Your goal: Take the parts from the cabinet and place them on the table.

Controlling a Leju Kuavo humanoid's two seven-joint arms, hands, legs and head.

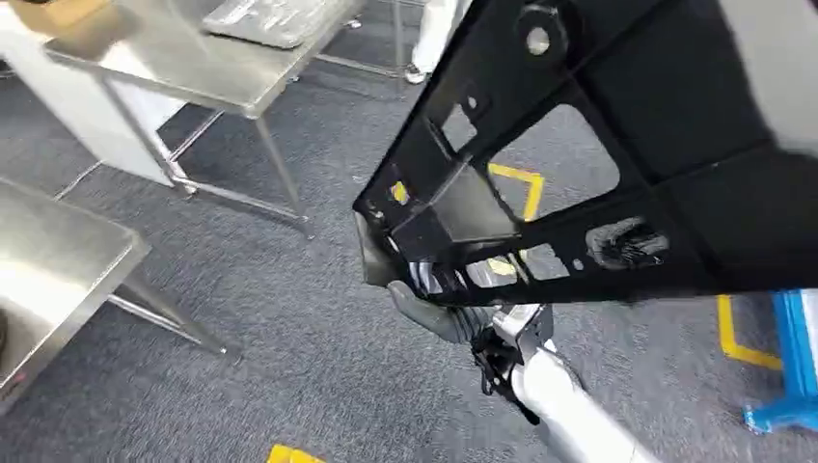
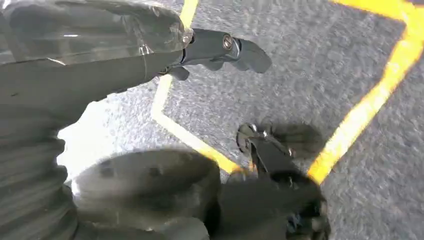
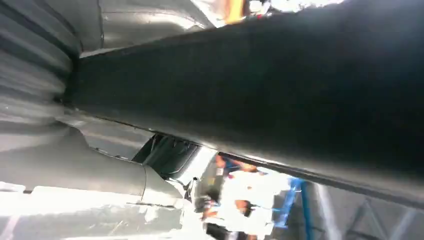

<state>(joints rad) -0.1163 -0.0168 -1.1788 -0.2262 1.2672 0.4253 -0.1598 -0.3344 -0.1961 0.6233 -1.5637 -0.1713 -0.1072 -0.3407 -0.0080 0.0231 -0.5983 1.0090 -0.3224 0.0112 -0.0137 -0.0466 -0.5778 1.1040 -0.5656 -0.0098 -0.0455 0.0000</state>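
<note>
A large black plastic frame part [image 1: 617, 164] with several cut-outs hangs in the air across the right half of the head view. My right hand [image 1: 434, 311] grips its lower left end from beneath, with the silver forearm rising from the bottom right. In the right wrist view the same black part [image 3: 280, 85] runs across the picture, and the grey hand [image 3: 55, 130] wraps against it. My left hand [image 2: 100, 60] hangs over the carpet, its fingers [image 2: 225, 47] stretched out with nothing in them.
One steel table [image 1: 193, 68] stands at the back left with a grey part [image 1: 270, 19] lying on it. A second steel table [image 1: 58, 260] is close on the left. A person's legs [image 1: 429, 39] stand behind. Yellow floor tape [image 1: 733, 338] and a blue frame [image 1: 791, 367] lie at the right.
</note>
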